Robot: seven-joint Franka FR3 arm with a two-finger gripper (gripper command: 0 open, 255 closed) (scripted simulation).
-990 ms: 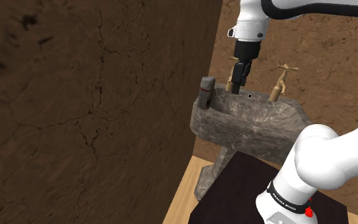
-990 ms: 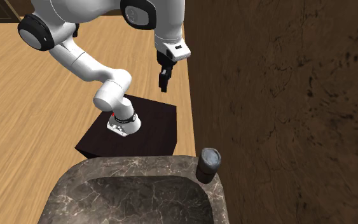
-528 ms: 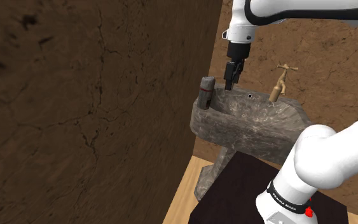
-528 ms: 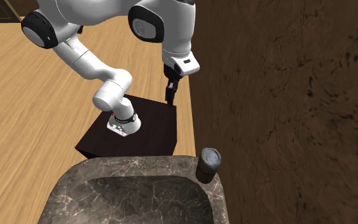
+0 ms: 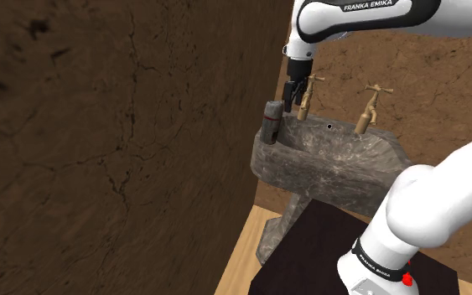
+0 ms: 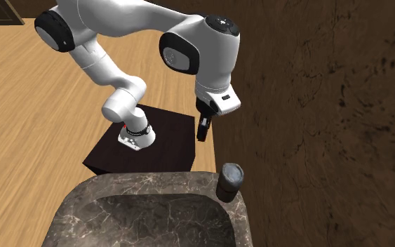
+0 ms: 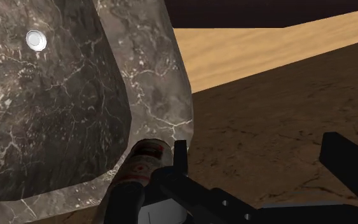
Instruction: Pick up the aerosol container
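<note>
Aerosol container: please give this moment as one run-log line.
aerosol container: upright on sink corner, untouched | gripper: open, empty, close by | grasp: not yet

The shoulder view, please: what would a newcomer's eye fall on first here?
The big white arm reaches over a dark marbled sink set against cracked brown walls. Its black gripper, open, hovers close by a dark aerosol can that stands upright on the sink's rim corner next to the wall. Two brass taps stand behind the basin.
</note>
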